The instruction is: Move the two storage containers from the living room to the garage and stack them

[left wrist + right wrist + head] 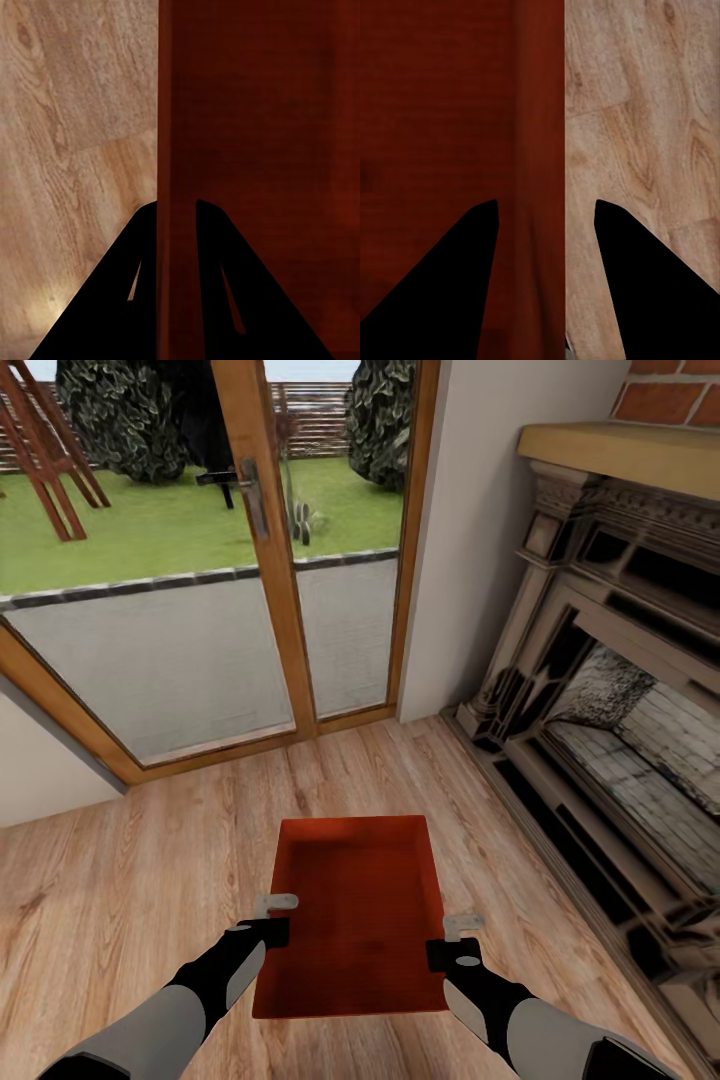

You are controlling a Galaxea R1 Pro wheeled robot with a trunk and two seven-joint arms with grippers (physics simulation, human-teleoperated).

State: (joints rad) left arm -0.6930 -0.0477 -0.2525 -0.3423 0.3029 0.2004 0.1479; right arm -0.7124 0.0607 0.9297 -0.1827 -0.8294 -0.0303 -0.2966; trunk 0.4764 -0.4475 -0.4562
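The living room's light wood plank floor (pixel 120 880) spans the near area. At the far side stands a glazed double door (pixel 250 560) in a wooden frame, with lawn and paving beyond the glass. Along the right wall runs the fireplace (pixel 610 690), with red brick above its mantel.

One orange-red storage container (pixel 355 915) sits open side up in the near centre, between the two arms. Whether it rests on the planks or is lifted clear of them cannot be determined.

The left gripper (pixel 276 916) is positioned at the container's left long wall. In the left wrist view, its fingers (pixel 112 300) straddle that thin wall, one inside the bin and one outside, closed tight against it.

The right gripper (pixel 458 938) is positioned at the container's right long wall. In the right wrist view, its fingers (pixel 442 277) also straddle the wall, but the outer finger stands apart from it, so the jaws are spread.
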